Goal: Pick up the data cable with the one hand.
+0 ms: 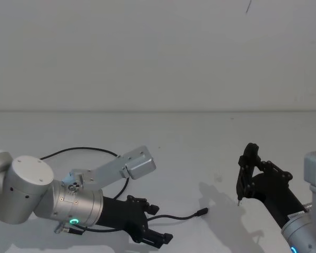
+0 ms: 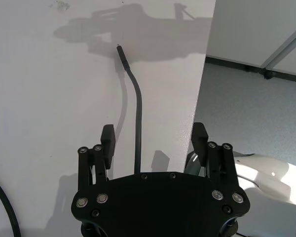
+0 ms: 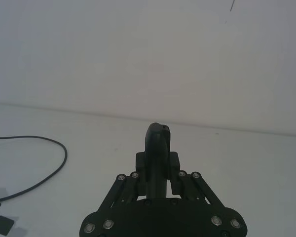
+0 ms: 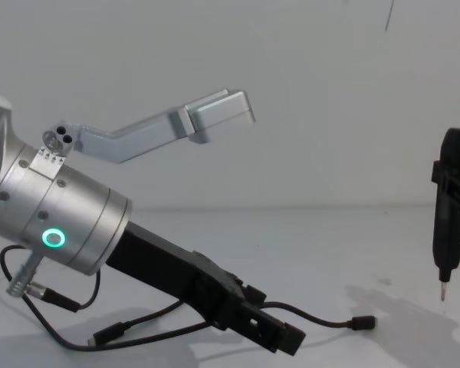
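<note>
The data cable (image 1: 181, 216) is thin and black. It lies on the white table, looping behind my left arm and ending in a small flat plug (image 1: 203, 212) towards the middle. In the left wrist view the data cable (image 2: 137, 98) runs straight out between the two spread fingers (image 2: 107, 143). My left gripper (image 1: 159, 224) is the one hand, black on a silver cylinder with a green ring light. It sits low over the table, open, with the cable lying between its jaws and not clamped. In the chest view it (image 4: 280, 330) is beside the cable (image 4: 322, 321). My right gripper (image 1: 247, 163), at the right, is shut on an upright black pen-like tool.
The table's front edge (image 2: 200, 98) runs close beside the left gripper, with grey floor beyond it. A second flat plug (image 4: 107, 334) of the cable lies under the left arm. A short wire with a silver plug (image 4: 31, 290) hangs from that arm. A plain wall stands behind.
</note>
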